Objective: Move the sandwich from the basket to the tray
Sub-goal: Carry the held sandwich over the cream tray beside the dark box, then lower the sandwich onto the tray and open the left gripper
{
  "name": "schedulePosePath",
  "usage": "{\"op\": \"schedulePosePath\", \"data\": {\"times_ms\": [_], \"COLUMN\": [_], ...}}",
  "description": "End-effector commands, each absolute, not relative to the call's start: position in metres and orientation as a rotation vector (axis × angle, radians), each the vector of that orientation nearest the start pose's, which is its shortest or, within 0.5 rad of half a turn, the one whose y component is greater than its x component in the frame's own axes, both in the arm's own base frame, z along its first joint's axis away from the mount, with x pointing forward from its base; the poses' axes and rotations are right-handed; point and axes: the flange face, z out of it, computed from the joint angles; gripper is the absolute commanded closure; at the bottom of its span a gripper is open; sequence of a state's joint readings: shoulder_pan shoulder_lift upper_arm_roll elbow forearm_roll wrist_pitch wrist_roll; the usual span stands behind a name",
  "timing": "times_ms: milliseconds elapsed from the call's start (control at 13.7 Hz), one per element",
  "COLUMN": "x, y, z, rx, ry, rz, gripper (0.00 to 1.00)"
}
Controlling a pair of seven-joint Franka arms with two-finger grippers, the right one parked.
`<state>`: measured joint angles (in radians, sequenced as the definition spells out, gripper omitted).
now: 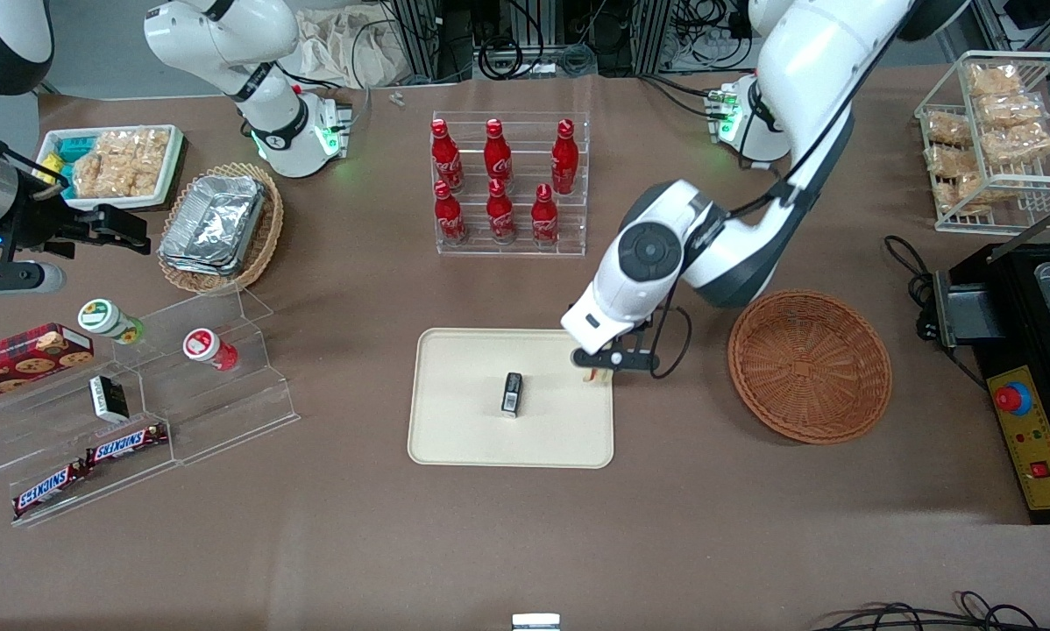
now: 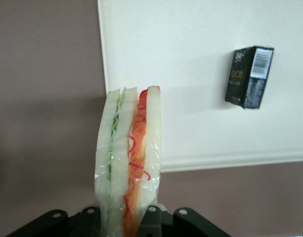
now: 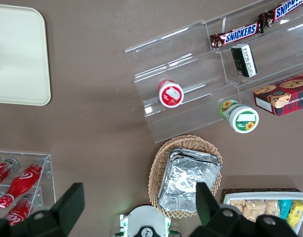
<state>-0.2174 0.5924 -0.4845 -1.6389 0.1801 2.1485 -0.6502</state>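
Reaching down from above, claw (image 1: 602,368) clamped on sandwich (image 2: 129,158), poised over tray (image 1: 464,429) edge nearest basket (image 1: 810,366)

we are looking at a robotics lab dressed up as a small snack shop. two white robot arms (image 1: 727,237) are bolted to a brown-covered table (image 1: 525,543), with cable bundles and aluminium framing (image 1: 525,35) at its edge farthest from the front camera. a black control box with a red emergency stop button (image 1: 1011,399) sits toward the working arm's end. shop goods surround them: cola bottles (image 1: 499,180) in a clear rack, snickers bars (image 1: 126,445) on acrylic steps, bagged snacks in a wire basket (image 1: 994,131).
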Motion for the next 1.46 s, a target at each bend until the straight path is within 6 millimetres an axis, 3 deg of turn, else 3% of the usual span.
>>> {"op": "schedulePosePath", "data": {"times_ms": [0,293,366,439,585,659,732,805,1024,1171,1390], "x": [0.557,0.560,0.560,0.561,0.560,0.560,0.561,0.563,0.563,0.571,0.567], "y": [-0.430,-0.426,-0.427,-0.427,-0.427,-0.428,-0.427,-0.427,-0.418,-0.392,-0.362], "z": [0.271,0.234,0.229,0.226,0.226,0.226,0.231,0.243,0.316,0.373,0.423], "rx": [-3.234,-3.188,-3.187,-3.183,-3.176,-3.160,-3.148,-3.148,-3.133,-3.148,-3.107], "ry": [0.215,0.260,0.274,0.277,0.290,0.310,0.302,0.229,0.028,-0.101,-0.112], "rz": [0.038,0.010,0.001,0.000,-0.009,-0.030,-0.059,-0.080,-0.145,-0.150,-0.106], "gripper": [1.00,1.00,0.95,0.84,0.17,0.01,0.01,0.01,0.01,0.00,0.00]}}
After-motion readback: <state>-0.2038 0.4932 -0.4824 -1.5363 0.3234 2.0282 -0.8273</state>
